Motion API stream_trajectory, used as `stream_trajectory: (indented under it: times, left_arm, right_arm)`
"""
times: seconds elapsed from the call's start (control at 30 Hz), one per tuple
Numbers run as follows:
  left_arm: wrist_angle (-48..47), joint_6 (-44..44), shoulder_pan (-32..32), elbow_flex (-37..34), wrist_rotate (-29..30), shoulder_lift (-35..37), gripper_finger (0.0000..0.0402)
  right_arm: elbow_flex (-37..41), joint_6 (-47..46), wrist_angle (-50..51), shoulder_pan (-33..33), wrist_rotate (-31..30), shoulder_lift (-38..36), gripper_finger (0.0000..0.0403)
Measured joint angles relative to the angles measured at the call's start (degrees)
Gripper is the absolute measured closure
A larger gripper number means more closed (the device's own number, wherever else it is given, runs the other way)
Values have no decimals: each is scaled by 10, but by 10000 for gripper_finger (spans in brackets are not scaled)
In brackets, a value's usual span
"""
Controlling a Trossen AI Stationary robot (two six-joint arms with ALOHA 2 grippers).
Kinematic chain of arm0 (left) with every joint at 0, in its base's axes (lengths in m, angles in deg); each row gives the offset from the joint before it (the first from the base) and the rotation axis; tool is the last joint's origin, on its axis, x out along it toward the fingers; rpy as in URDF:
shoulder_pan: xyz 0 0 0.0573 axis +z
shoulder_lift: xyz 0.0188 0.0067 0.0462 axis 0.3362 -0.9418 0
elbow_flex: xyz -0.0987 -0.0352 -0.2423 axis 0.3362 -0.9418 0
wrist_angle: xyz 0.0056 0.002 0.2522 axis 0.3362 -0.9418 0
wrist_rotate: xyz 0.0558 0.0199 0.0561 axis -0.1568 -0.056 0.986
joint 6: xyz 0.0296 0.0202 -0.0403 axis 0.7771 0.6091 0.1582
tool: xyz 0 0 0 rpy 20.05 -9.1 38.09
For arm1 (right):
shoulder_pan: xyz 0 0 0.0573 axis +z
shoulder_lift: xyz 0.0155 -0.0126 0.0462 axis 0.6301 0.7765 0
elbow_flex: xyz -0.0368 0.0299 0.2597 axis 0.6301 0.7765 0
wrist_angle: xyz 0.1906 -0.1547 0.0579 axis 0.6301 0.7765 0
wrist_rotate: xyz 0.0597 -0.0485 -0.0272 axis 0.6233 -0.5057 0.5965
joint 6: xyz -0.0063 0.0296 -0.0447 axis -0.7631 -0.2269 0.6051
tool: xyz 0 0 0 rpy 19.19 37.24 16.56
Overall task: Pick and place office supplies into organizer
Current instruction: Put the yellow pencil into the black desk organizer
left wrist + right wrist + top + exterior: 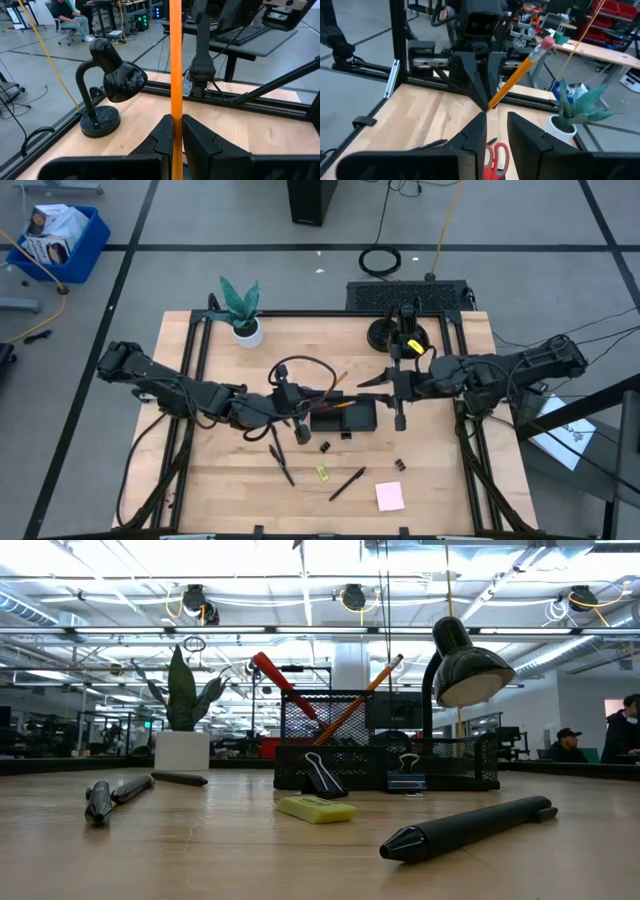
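My left gripper [318,394] hangs above the black organizer [345,418] at mid-table, shut on an orange pencil [176,75] with a pink eraser [547,43]. My right gripper [497,131] faces it from the table's right, open and with nothing between its fingers, a little short of the pencil. Red-handled scissors [495,156] and another orange pencil [365,695] stand slanting in the organizer [385,752]. Three black pens [281,463] [347,483], a yellow-green piece [322,473], black clips [400,465] and a pink pad [390,496] lie on the near table. My left gripper pinches the pencil's shaft [176,122] between its two fingers [197,137], well away from the eraser end. The fingers come about level from the table's left and lie across the pencil. The pencil is lifted clear of the organizer, with its eraser end slanting upward.
A black desk lamp [405,332] stands at the far right of the table, close behind my right arm. A green plant in a white pot [243,315] stands at the far left. A black frame rail [225,97] runs along the table's edges.
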Motion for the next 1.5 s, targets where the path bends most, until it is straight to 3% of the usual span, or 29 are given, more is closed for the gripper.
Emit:
stream_trajectory:
  times: [0.4, 0.93, 1.27, 1.5]
  left_arm:
    - [27, 32, -1, 0, 0, 0, 369]
    - [26, 32, -1, 0, 0, 0, 369]
    - [27, 32, -1, 0, 0, 0, 369]
    - [29, 32, -1, 0, 0, 0, 369]
  right_arm:
    - [0, 0, -35, -18, 65, 20, 332]
    - [0, -1, -44, -37, 99, 24, 331]
    - [0, -1, -44, -41, 99, 24, 275]
    - [-1, 2, -87, -41, 123, 33, 267]
